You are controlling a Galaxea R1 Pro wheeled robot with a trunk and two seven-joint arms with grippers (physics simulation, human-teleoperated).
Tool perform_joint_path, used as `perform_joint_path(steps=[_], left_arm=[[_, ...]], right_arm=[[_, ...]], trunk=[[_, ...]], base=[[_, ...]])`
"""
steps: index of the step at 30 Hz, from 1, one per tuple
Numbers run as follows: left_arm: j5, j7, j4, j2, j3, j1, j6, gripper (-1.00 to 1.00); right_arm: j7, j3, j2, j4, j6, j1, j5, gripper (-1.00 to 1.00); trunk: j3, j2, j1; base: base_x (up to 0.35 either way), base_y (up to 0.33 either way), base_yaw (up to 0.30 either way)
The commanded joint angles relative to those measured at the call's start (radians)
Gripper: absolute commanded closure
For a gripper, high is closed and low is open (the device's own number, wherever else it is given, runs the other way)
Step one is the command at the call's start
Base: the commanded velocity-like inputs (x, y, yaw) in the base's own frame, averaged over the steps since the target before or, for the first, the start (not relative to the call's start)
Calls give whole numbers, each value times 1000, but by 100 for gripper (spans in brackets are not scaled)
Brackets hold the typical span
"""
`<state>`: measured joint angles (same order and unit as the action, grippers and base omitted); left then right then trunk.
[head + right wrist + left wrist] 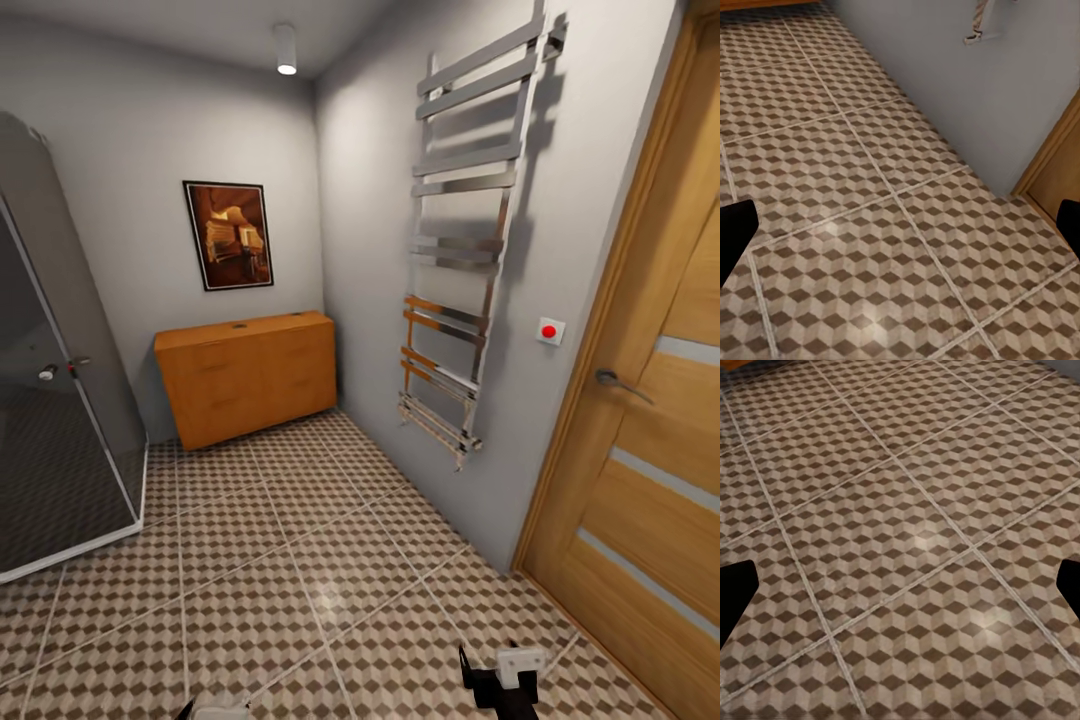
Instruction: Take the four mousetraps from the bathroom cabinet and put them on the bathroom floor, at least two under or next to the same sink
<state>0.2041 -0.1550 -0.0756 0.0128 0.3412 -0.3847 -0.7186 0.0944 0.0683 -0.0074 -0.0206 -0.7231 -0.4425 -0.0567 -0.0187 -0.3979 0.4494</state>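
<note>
Cube-patterned bathroom floor (300,560); orange-brown cabinet (250,375) against far wall.

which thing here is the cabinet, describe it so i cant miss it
Look to the far end of the room, where the grey back wall carries a dark framed picture. Directly below that picture, between the glass shower enclosure and the chrome towel rail, stands the cabinet on the cube-patterned floor. It is the only low orange-brown wooden box with a flat top.
</note>
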Motion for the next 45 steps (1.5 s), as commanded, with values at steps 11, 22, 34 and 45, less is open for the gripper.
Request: perform_joint_path(steps=[11, 22, 34, 45], left_arm=[[6, -3, -4, 1, 9, -2, -5, -100], [6, -3, -4, 1, 9, -2, -5, -100], [6, -3, -4, 1, 9, -2, -5, -100], [6, -3, -4, 1, 9, -2, -5, -100]], right_arm=[[10, 7, 0, 1, -1, -1, -6, -100], [8, 7, -2, 1, -1, -1, -6, -100], [8, 7, -2, 1, -2, -1, -6, -100], [8, 7, 0, 1, -2, -1, -6, -100]], trunk=[[-16, -2, 1], [-21, -2, 1], [-21, -2, 1], [-21, -2, 1]], base=[[67, 0, 143], [218, 0, 55], [325, 0, 1], [330, 0, 75]])
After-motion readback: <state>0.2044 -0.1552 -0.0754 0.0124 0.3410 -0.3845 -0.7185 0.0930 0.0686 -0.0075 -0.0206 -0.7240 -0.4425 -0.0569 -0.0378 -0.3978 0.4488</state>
